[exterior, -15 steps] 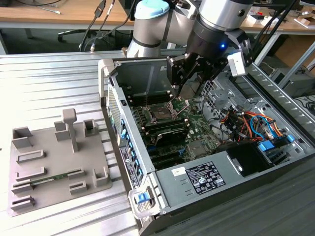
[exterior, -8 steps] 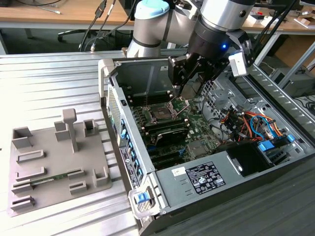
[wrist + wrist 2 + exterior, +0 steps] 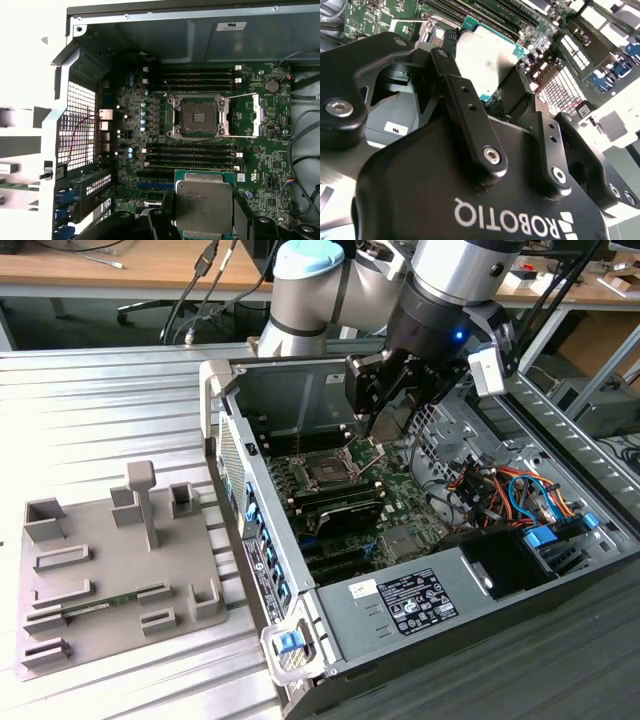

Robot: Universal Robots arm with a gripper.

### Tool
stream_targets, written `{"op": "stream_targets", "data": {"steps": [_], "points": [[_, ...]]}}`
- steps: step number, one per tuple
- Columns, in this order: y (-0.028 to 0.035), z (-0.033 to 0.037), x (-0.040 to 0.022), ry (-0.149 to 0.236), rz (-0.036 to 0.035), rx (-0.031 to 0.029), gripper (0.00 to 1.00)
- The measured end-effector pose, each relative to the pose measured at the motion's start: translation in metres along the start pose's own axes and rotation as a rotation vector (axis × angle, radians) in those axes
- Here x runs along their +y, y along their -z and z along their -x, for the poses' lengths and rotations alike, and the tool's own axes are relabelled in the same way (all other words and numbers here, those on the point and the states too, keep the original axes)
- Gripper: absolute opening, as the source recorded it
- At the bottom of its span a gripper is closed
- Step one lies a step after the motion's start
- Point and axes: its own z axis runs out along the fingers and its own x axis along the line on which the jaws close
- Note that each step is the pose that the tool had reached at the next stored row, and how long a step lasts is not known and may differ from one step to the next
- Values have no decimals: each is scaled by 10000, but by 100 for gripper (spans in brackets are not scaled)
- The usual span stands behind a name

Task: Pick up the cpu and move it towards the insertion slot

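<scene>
My gripper [image 3: 378, 428] hangs inside the open computer case [image 3: 300, 645], shut on the cpu [image 3: 372, 436], which it holds by two opposite edges. The cpu [image 3: 204, 200] is a flat square chip with a silvery top and a thin green rim, and it is held above the green board. In the second wrist view the cpu [image 3: 485, 52] sits between the black fingers [image 3: 457, 87]. The insertion slot [image 3: 196, 117] is a dark square socket in a silver frame, with its retention plate [image 3: 257, 116] swung open. In the exterior view the insertion slot [image 3: 327, 472] lies just to the left of and below the gripper.
Long black memory slots [image 3: 192, 155] run between the cpu and the socket. Coloured cables [image 3: 505, 490] and a power supply [image 3: 420, 600] fill the case on the exterior view's right. A grey fixture plate [image 3: 110, 570] with a memory stick [image 3: 90, 608] lies outside the case.
</scene>
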Motion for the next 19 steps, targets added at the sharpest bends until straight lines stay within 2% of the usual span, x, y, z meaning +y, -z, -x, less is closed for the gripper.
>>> {"op": "stream_targets", "data": {"steps": [17,19], "points": [[-25,106,-3,0,0,0,55],[-32,135,-4,0,0,0,55]]}}
